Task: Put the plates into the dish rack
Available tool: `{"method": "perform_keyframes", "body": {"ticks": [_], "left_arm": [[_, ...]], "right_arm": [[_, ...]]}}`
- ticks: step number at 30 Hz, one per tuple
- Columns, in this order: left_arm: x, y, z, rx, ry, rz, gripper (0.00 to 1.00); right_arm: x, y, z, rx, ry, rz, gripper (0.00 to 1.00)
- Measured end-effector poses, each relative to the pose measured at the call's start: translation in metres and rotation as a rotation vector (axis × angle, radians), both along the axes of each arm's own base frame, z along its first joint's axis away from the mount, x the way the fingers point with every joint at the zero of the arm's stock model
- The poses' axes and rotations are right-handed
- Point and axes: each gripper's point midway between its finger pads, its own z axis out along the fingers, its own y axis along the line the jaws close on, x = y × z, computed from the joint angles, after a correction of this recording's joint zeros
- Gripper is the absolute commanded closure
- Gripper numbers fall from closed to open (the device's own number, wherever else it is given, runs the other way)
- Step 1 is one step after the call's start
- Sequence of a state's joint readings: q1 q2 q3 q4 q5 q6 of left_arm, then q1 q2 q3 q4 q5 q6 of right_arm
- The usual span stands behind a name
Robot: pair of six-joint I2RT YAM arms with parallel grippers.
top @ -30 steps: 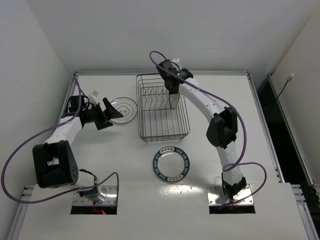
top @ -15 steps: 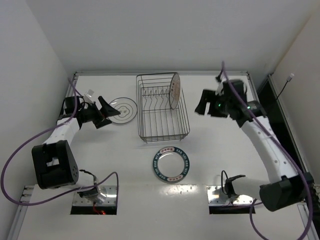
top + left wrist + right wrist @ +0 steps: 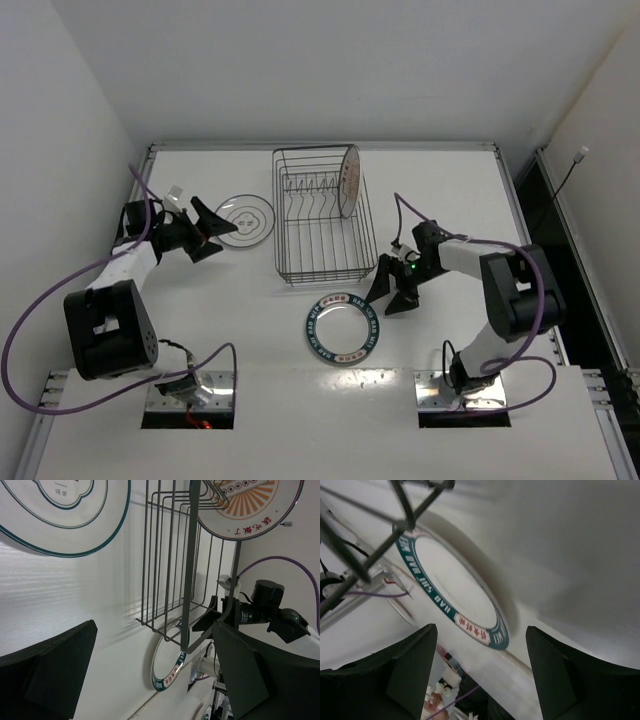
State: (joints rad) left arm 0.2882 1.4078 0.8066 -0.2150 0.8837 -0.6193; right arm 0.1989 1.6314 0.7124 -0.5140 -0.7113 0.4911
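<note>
The dark wire dish rack [image 3: 322,262] stands at the table's middle back. The orange-centred plate [image 3: 349,181] stands upright in its far right corner; it also shows in the left wrist view [image 3: 250,507]. The plate with thin dark rings [image 3: 246,219] lies flat left of the rack. My left gripper [image 3: 211,229] is open and empty just left of it. The lettered-rim plate [image 3: 343,329] lies flat in front of the rack. My right gripper [image 3: 390,293] is open and empty, low at that plate's right edge [image 3: 455,597].
The rack's wire wall [image 3: 185,580] fills the middle of the left wrist view. Purple cables loop off both arms [image 3: 40,310]. The table's raised edges run along the back and sides [image 3: 320,146].
My right arm has swung from the rack's far right corner, where the orange plate was left standing, out right and down to the lettered-rim plate. The left gripper barely moved.
</note>
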Motion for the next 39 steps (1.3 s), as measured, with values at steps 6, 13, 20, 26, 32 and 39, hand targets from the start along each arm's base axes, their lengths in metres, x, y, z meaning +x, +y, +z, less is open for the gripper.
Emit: {"method": "perform_keyframes", "body": {"ticks": [6,13,20,26,32,39], "left_arm": [[-0.003,0.005,-0.002,-0.007,0.01,0.018,0.0],[-0.005,0.01,-0.004,-0.01,0.017,0.035,0.0],[-0.005,0.011,-0.004,-0.008,0.02,0.037,0.0],[-0.008,0.01,-0.006,-0.009,0.032,0.034,0.0],[-0.009,0.01,-0.007,-0.009,0.037,0.033,0.0],[-0.009,0.01,-0.007,-0.009,0.038,0.034,0.0]], "right_arm": [[0.011,0.006,-0.016,0.022,0.042,0.007,0.45],[0.01,0.009,-0.023,0.043,0.084,0.016,0.55],[0.005,0.01,-0.026,0.039,0.083,0.052,0.65],[-0.006,0.01,-0.031,0.026,0.081,0.098,0.82],[-0.02,0.008,-0.032,0.011,0.091,0.125,0.94],[-0.035,0.001,0.0,-0.071,-0.002,0.21,0.97]]}}
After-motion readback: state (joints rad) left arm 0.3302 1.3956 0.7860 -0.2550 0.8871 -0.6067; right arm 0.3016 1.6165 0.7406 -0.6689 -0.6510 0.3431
